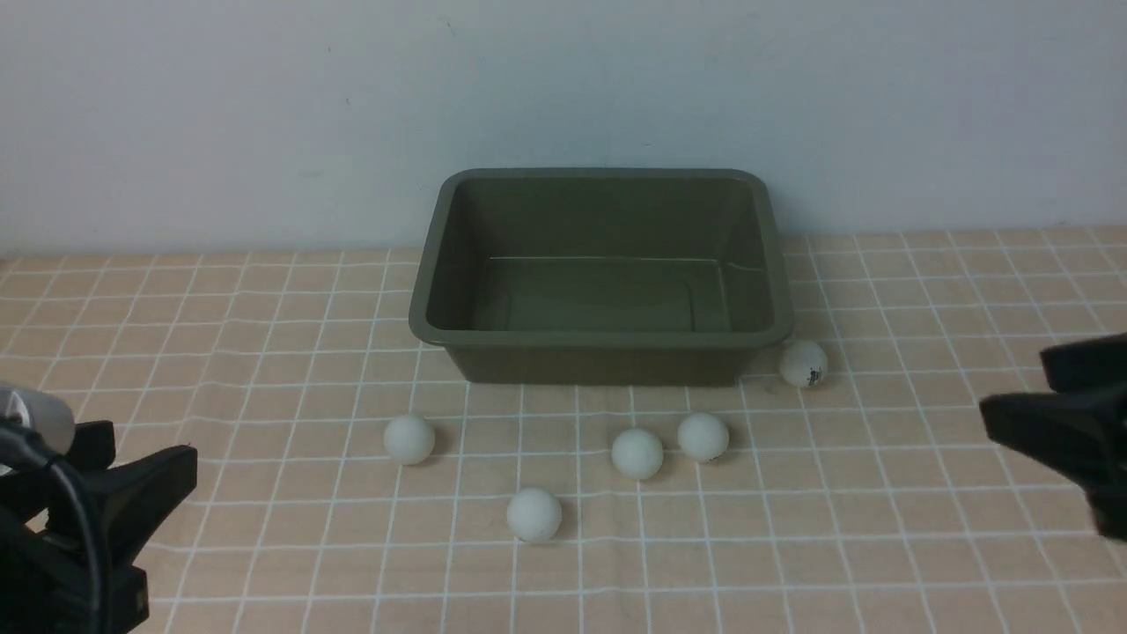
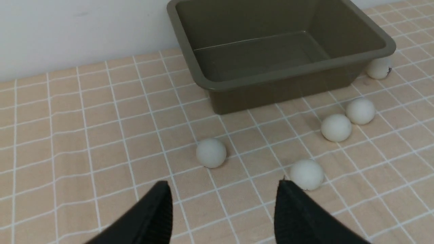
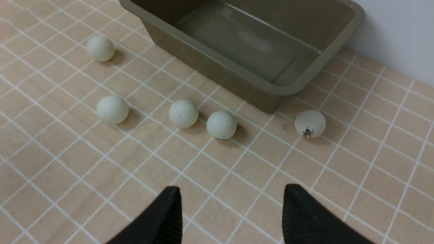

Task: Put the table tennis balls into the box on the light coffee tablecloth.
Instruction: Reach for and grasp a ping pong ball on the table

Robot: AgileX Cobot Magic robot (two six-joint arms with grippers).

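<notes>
Our left hand (image 2: pixel 222 185) stands open, its two black fingers (image 2: pixel 149 217) apart above the light coffee tablecloth (image 1: pixel 264 352), and it neither holds nor touches anything. Our right hand (image 3: pixel 233 189) is spread the same way, with only bare cloth between its fingers. All five table tennis balls (image 1: pixel 637 453) lie on the cloth outside the box (image 1: pixel 599 337). Four are loosely scattered in front of its near wall. The fifth ball (image 1: pixel 803 364) sits just beside its near right corner, and we cannot tell whether the two touch. The box stands toward the back, close to the pale wall (image 1: pixel 264 106). In the front view both hands are cut off by the picture's edges, so we see only part of each. The fifth ball bears a small dark print, too small for us to read. Another ball (image 3: pixel 221 125) shows a faint dark trace low on its side, which is also illegible.
</notes>
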